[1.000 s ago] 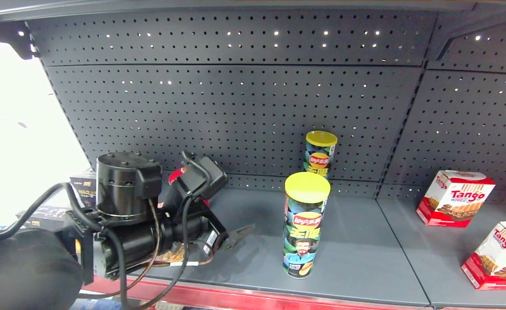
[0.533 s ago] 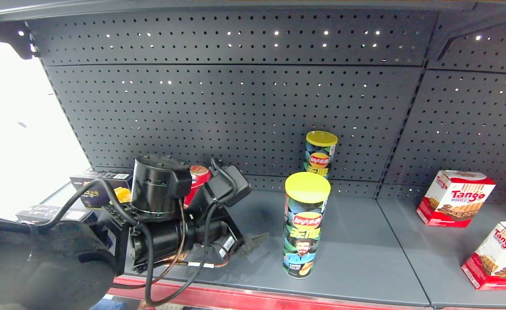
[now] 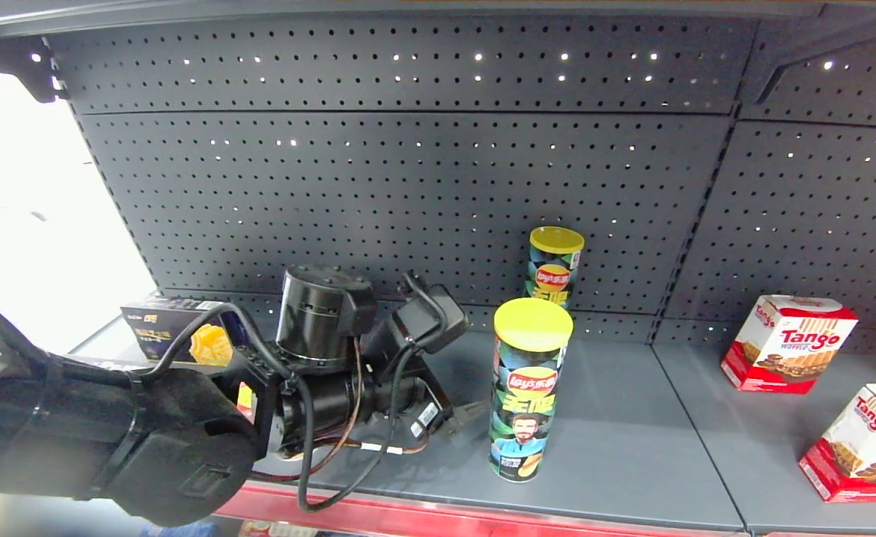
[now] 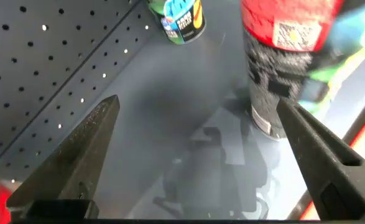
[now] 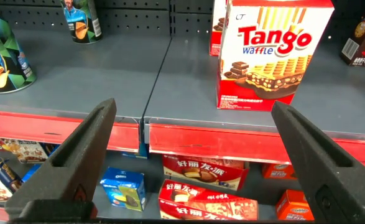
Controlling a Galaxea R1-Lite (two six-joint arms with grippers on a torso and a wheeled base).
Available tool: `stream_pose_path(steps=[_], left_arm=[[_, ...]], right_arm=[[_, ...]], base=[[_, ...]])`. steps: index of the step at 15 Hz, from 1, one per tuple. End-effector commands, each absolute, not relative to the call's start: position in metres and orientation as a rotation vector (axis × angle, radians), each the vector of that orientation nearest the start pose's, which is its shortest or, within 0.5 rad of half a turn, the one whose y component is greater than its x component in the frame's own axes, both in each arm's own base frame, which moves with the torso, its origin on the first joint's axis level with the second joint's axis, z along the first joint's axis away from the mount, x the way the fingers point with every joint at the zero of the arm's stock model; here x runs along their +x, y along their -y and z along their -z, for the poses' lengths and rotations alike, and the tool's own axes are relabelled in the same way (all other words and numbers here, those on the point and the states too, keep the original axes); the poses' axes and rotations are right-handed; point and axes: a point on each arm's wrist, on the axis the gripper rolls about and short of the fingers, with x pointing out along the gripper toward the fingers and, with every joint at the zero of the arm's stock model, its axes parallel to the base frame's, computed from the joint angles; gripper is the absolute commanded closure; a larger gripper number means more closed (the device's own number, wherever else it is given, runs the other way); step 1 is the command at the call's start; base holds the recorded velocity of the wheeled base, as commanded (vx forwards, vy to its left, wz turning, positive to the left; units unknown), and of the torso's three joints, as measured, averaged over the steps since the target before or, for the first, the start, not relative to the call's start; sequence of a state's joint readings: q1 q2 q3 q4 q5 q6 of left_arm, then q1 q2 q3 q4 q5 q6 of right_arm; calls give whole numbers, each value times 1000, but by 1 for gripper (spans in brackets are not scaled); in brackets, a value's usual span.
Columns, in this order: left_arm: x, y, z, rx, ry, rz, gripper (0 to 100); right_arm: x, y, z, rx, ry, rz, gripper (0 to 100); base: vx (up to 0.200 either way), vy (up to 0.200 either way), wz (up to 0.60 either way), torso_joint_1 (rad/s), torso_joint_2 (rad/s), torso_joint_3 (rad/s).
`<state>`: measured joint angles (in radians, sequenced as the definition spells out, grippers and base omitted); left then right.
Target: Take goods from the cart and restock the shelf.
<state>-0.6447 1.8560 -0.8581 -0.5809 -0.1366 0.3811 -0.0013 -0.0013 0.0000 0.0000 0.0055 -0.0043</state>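
The chip can (image 3: 528,388) is standing up straight near the front edge of the shelf (image 3: 631,447), about halfway along it. Its yellow lid is sitting shut on top, so I cannot tell what is inside. A second chip can (image 3: 555,267) with the same yellow lid is standing behind it, at the back edge by the wall of holes (image 3: 408,186). On the right part of the shelf, one wafer box (image 3: 788,343) is sitting shut toward the back. Another wafer box (image 3: 866,444) is sitting shut near the front edge. A dark box (image 3: 177,332) is lying at the back left corner.

The left jaws are lying low over the shelf, on the left side of the chip can. They are opened wide and are holding nothing, and grey shelf is showing between them. The chip can is standing just beside the tip of one jaw, out in front and not between the two.

The right jaws are opened wide too and are holding nothing. They are hanging out in front of the red front edge (image 5: 188,134) of the shelf, well apart from the cans. Under that edge, more packs (image 5: 201,171) are sitting in rows. Bright light (image 3: 20,186) is coming in past the left end of the shelf.
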Motion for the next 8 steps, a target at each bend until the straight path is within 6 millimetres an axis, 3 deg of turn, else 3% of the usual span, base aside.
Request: stream_pose_path(steps=[1, 8], left_arm=[[271, 209, -139, 463, -262, 844, 0], [280, 211, -138, 464, -255, 837, 0]], right_arm=[[-23, 0, -75, -5, 0, -5, 0], [-23, 0, -75, -5, 0, -6, 0]], base=[[0, 0, 0, 0, 0, 0], [0, 0, 0, 0, 0, 0]])
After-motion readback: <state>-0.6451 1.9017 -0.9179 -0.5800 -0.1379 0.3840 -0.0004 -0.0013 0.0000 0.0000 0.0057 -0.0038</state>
